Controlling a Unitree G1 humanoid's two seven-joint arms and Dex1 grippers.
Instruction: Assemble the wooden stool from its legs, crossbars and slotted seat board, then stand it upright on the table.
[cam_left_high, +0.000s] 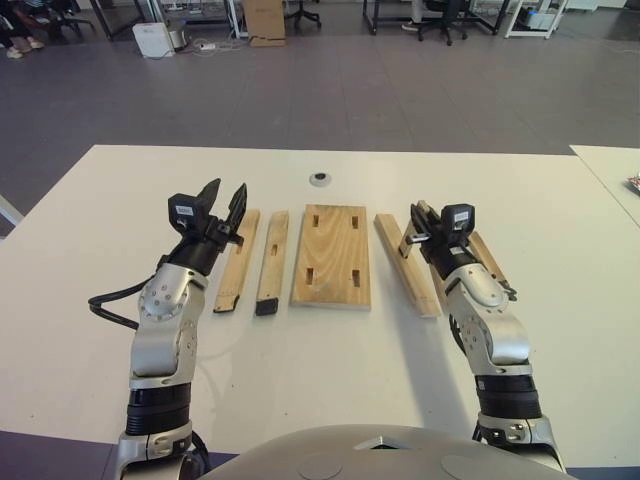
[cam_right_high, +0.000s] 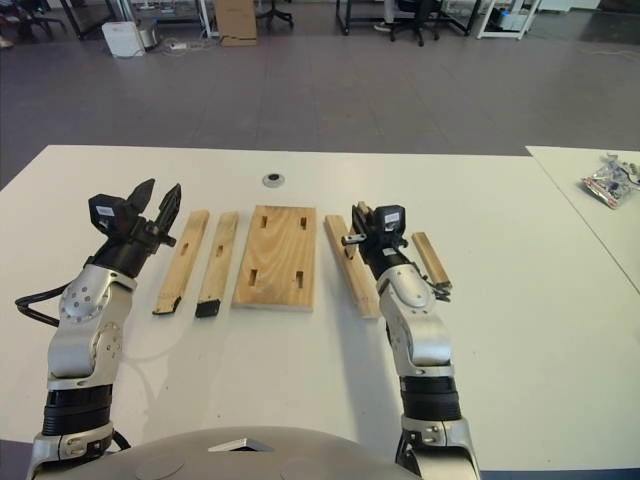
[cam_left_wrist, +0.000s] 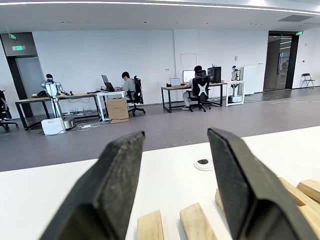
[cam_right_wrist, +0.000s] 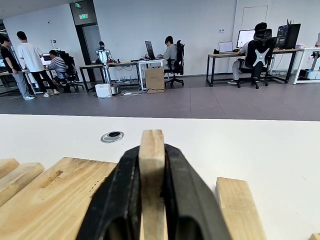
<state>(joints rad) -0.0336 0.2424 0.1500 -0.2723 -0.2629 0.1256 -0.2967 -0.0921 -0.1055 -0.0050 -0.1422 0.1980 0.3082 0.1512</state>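
Head view: pale slotted wooden seat board (cam_left_high: 332, 255) flat on the white table (cam_left_high: 120, 200), two light wooden legs (cam_left_high: 240, 258) just left. The right gripper (cam_left_high: 421, 214) sits low over the wooden strips (cam_left_high: 405, 262) right of the board, and a skewed lift could drag them. Left wrist view: left gripper (cam_left_wrist: 176, 136) raised, fingers spread, empty. Right wrist view: black fingers (cam_right_wrist: 117, 195) clamp a thin pale wooden slat (cam_right_wrist: 152, 160) on edge, a narrow hold that may twist or slip.

Abt 5 wood bars (cam_left_high: 272, 262), 1 slotted seat board (cam_left_high: 332, 255), 1 grommet (cam_left_high: 319, 179).
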